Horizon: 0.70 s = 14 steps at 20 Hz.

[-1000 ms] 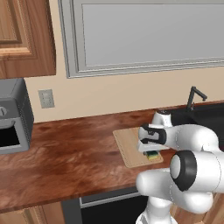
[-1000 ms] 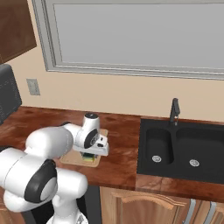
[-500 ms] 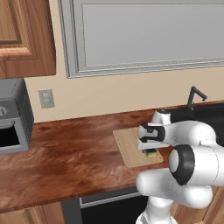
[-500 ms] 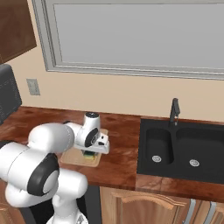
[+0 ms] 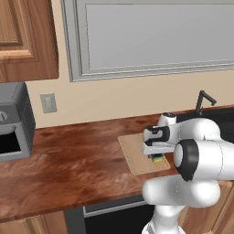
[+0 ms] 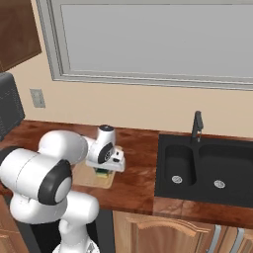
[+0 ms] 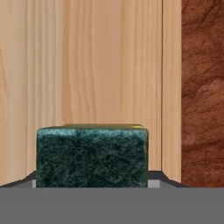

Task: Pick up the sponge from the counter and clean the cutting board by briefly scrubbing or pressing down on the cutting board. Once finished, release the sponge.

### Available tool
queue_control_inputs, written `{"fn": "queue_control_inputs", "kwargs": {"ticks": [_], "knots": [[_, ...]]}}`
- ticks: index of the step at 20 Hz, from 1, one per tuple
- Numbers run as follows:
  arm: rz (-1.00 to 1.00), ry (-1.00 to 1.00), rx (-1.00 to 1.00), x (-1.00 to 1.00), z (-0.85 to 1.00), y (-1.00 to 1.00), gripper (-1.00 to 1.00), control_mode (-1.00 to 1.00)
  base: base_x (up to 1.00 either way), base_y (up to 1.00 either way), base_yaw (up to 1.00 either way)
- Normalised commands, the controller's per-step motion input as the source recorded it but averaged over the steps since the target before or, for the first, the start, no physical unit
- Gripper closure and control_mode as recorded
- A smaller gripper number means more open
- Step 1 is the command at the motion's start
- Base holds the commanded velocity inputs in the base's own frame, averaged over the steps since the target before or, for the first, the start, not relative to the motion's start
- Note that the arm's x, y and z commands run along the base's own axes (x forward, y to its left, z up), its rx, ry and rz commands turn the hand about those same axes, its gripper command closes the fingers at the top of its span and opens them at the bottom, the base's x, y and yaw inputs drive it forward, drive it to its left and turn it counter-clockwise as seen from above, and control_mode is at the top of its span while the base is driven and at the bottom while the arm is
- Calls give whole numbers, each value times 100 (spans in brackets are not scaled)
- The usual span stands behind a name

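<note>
Hand view shows the sponge [image 7: 92, 155] between the gripper [image 7: 92, 183] jaws, sitting on the board [image 7: 87, 65] near its edge; whether they pinch it or have let go, I cannot tell; lifting early could drag it onto the counter [image 7: 202, 87]; no writing is readable.

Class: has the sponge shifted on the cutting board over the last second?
Yes, slightly: the sponge now appears a little farther from the cutting board's near edge, toward the wall.
</note>
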Motion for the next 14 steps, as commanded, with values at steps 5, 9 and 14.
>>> {"fn": "queue_control_inputs", "kwargs": {"ticks": [5,9,14], "knots": [[0,-6,0,23,0,0,100,-100,0,0,0],[0,-15,0,6,-6,0,100,-100,0,0,0],[0,-17,0,0,-42,0,100,-100,0,0,0]]}}
